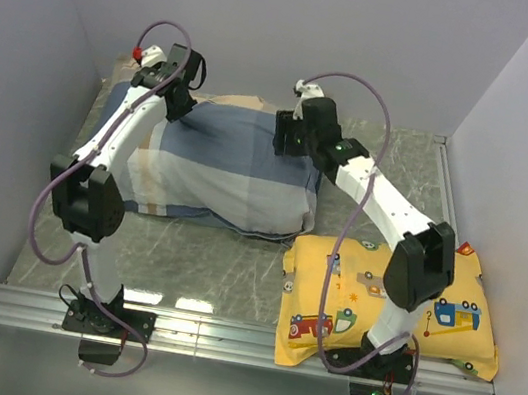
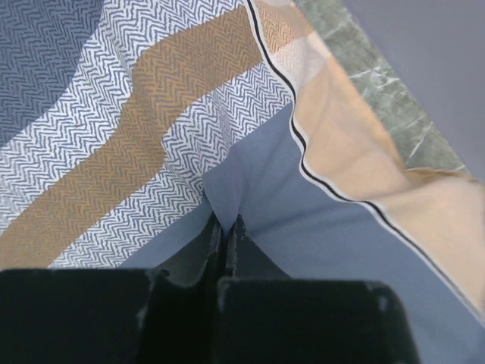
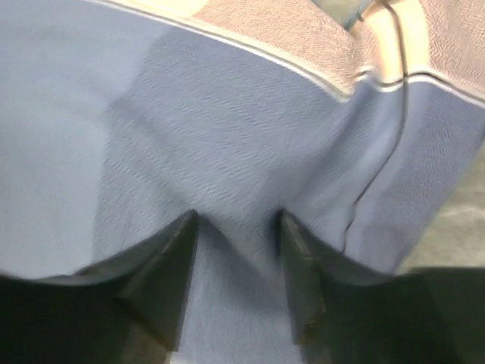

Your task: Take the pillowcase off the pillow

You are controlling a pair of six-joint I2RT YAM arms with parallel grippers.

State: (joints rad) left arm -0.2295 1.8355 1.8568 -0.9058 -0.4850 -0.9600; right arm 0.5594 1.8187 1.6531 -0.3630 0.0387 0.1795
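The striped blue, grey-blue and pale grey pillowcase (image 1: 219, 165) lies at the back of the table, filled out; the white pillow is hidden inside it. My left gripper (image 1: 180, 102) is at the back of its left part and is shut on a small fold of the blue cloth (image 2: 225, 224), beside the beige edging (image 2: 356, 167). My right gripper (image 1: 289, 141) is at the far right part of the pillowcase. In the right wrist view it (image 3: 236, 224) is open, with both fingertips (image 3: 188, 227) pressed into the blue cloth (image 3: 189, 114), which bulges between them.
A yellow cartoon-vehicle print pillow (image 1: 394, 300) lies at the front right, under the right arm. The green marble tabletop (image 1: 203, 258) is walled in at the left, back and right. A metal rail (image 1: 220, 337) runs along the near edge.
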